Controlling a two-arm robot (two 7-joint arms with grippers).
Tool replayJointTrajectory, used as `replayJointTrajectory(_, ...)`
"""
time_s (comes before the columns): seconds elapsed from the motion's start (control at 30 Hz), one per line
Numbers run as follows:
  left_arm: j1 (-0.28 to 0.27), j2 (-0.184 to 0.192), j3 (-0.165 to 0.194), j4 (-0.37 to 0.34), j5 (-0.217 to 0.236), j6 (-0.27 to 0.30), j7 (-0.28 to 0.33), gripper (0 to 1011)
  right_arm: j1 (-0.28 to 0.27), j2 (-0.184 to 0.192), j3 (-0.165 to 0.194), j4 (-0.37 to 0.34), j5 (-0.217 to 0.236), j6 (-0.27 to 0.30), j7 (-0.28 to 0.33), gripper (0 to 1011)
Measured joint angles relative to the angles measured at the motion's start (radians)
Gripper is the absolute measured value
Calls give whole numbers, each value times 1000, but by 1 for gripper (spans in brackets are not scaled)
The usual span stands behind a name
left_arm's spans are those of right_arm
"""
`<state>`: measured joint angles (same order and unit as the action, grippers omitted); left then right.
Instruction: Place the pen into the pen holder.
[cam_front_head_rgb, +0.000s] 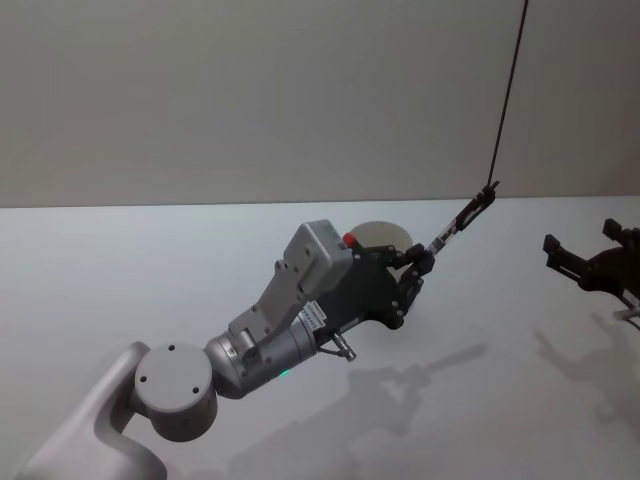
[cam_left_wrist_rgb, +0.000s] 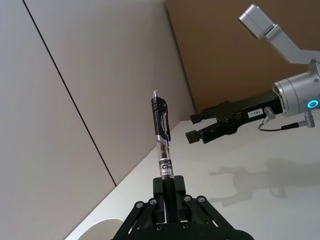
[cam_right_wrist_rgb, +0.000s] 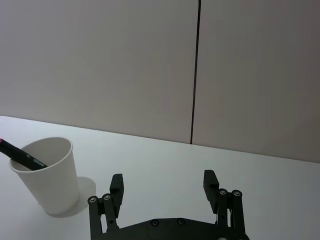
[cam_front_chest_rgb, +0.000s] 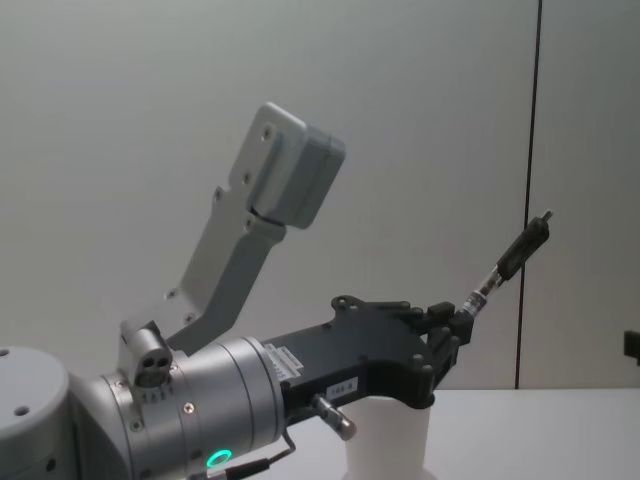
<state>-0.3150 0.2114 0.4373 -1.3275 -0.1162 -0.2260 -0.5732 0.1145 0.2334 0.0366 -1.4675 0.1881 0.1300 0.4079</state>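
Tabletop (cam_front_head_rgb: 150, 270) bears the paper cup (cam_front_head_rgb: 380, 232) beneath the left gripper (cam_front_head_rgb: 425, 262), clamped on the tilted retractable pen (cam_front_head_rgb: 455, 225) by its tip end; centre it over the mouth before releasing; right gripper (cam_front_head_rgb: 580, 262) parked aside, jaws wide

My left gripper (cam_front_head_rgb: 425, 262) hangs over the pen holder (cam_front_head_rgb: 385, 233) on the table (cam_front_head_rgb: 150, 270), the pen (cam_front_head_rgb: 465, 215) slanting up rightward; my right gripper (cam_front_head_rgb: 580, 240) sits well right.

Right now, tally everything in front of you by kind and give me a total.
Pens: 2, the held pen and a second pen standing in the cup
Paper cups: 1, the pen holder
Grippers: 2, the left gripper and the right gripper
Total: 5
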Motion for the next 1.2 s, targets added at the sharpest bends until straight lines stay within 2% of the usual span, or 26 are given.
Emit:
replayJointTrajectory(0.33, -1, -1, 1, 1, 0, 0, -1, 136, -12, 22, 22, -11, 83, 36, 73, 1001)
replayJointTrajectory(0.67, -1, -1, 1, 2, 0, 0, -1, 136, -25, 44, 39, -27, 197, 115, 176, 1002)
replayJointTrajectory(1.17, -1, -1, 1, 2, 0, 0, -1, 136, -36, 49, 34, -56, 358, 234, 287, 1002)
replayJointTrajectory(1.2, -1, -1, 1, 2, 0, 0, -1, 136, -36, 49, 34, -56, 358, 234, 287, 1002)
